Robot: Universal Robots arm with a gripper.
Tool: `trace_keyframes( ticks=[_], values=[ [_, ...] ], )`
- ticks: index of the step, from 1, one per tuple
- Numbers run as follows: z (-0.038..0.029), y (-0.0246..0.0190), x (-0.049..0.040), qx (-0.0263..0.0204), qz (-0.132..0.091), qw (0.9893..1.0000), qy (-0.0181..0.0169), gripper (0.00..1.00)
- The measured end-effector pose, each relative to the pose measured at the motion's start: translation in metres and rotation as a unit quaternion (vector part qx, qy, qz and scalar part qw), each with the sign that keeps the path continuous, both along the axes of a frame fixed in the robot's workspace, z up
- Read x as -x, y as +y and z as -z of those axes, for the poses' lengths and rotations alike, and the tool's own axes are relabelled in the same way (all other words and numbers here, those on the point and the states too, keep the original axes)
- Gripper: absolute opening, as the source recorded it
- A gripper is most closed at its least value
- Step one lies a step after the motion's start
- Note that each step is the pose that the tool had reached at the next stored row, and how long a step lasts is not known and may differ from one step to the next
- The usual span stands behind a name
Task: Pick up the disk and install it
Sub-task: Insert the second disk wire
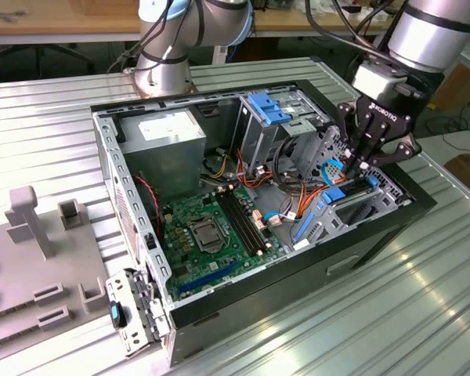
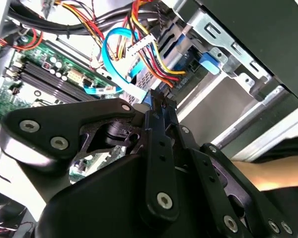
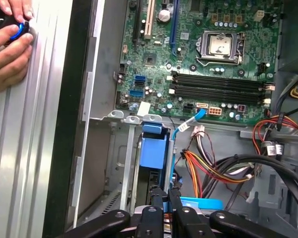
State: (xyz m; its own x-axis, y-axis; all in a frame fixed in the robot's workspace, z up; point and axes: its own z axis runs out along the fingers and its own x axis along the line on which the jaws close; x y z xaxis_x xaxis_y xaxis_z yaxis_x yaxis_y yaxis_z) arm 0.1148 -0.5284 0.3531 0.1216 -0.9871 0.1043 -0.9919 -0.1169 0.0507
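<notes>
Computer case [image 1: 376, 235] on table [image 1: 423, 313]; motherboard [image 1: 211, 227] inside; tray [image 1: 31, 266] at exterior view's left.

Disk [image 3: 153, 153] in blue plastic carrier frame, standing on edge in a metal bay of the open computer case, dark body partly showing below the blue

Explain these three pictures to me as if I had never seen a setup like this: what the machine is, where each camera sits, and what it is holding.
The machine is a robot arm with a black gripper at its end. The exterior view looks from off the arm at an opened computer case lying on a ribbed metal table. Inside lie a green motherboard and a grey power-supply box. The gripper reaches down into the drive bay at the exterior view's right. Both wrist views come from cameras riding on the arm. In the first wrist view, the fingers are pinched together on the disk in its blue carrier, standing in the bay. A person's hands rest on the table beside the case.
</notes>
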Motion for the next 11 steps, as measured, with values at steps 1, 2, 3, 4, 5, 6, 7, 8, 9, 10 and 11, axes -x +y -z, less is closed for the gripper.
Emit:
trace_keyframes(
  ticks=[1,2,3,4,5,6,7,8,9,10,11],
  values=[
    [0.0002,-0.0020,0.0000,-0.0076,0.001,1.0000,0.0000,0.17],
    [0.0002,-0.0041,-0.0001,-0.0112,0.001,0.9999,0.0000,0.17],
    [0.0003,-0.0053,-0.0005,-0.0114,0.001,0.9999,0.0000,0.17],
    [0.0003,-0.0074,-0.0005,-0.0147,0.001,0.9999,0.0000,0.17],
    [0.0003,-0.0099,-0.0006,-0.0266,0.001,0.9996,0.0001,0.17],
    [0.0004,-0.0113,-0.0006,-0.0293,0.001,0.9996,0.0001,0.17],
    [0.0004,-0.0122,-0.0006,-0.0293,0.001,0.9996,0.0001,0.17],
    [0.0006,-0.0129,-0.0006,-0.0293,0.001,0.9996,0.0001,0.17],
    [0.0010,-0.0135,-0.0006,-0.0294,0.001,0.9996,0.0001,0.17],
    [0.0017,-0.0146,-0.0006,-0.0293,0.001,0.9996,0.0001,0.17],
    [0.0030,-0.0176,-0.0006,-0.0294,0.001,0.9996,0.0001,0.17]
  ],
)
